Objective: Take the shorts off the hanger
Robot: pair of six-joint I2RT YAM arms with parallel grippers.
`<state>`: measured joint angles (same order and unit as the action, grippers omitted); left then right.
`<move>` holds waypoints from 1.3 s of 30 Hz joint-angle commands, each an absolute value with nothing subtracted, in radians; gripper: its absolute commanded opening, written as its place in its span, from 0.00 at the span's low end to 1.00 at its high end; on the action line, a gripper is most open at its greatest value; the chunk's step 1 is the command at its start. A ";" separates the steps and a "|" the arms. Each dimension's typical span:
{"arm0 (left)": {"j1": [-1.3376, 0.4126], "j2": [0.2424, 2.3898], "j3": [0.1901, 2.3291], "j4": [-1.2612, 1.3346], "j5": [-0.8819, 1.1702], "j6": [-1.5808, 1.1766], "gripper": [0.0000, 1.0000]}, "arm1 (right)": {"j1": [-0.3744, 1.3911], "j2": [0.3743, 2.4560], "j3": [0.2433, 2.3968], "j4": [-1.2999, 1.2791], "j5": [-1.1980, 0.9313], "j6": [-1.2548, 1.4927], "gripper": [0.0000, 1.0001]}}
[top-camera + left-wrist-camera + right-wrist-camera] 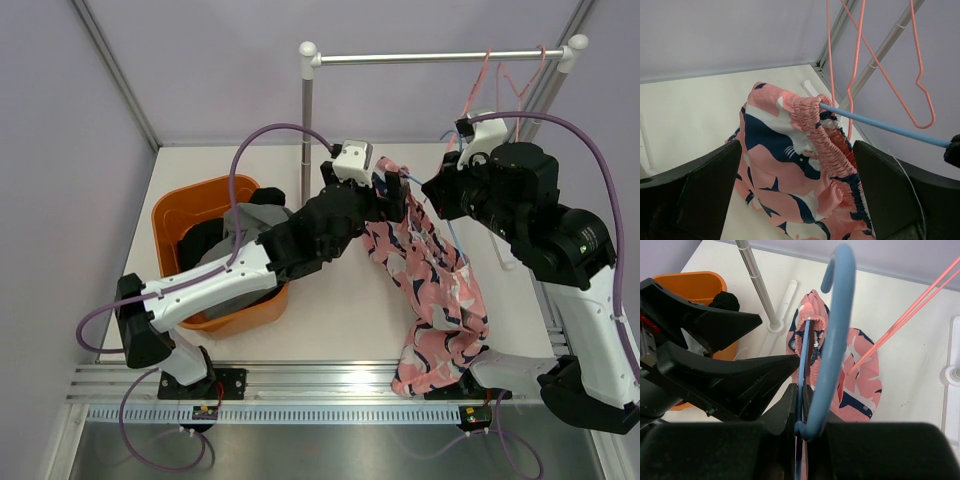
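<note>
Shorts (785,165) on blue hanger (880,125), right fingers (880,450) clamped on it, left fingers (705,195) spread wide near waistband (812,132), holding nothing

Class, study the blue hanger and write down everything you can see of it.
The blue hanger is a thin, smooth rod, apparently plastic or coated wire, with a thicker rounded hook curving upward. The right gripper is shut on it just below the hook, holding it clear of the rail. One straight arm runs from the gripper into the gathered elastic waistband of the pink and navy patterned shorts, which hang from it. Another arm shows below the gripper, running down to the shorts.
</note>
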<state>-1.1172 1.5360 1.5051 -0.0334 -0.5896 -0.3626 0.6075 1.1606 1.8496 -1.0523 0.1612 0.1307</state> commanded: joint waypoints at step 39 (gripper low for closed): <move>-0.868 1.767 1.790 -0.141 -0.580 -0.321 0.13 | 0.606 1.072 1.822 -1.046 -0.029 0.140 0.00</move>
<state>-0.8906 1.7416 1.7321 -0.1677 -0.5499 -0.3626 0.6075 1.0981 1.8317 -1.0519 0.0414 0.1387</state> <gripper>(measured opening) 0.132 0.116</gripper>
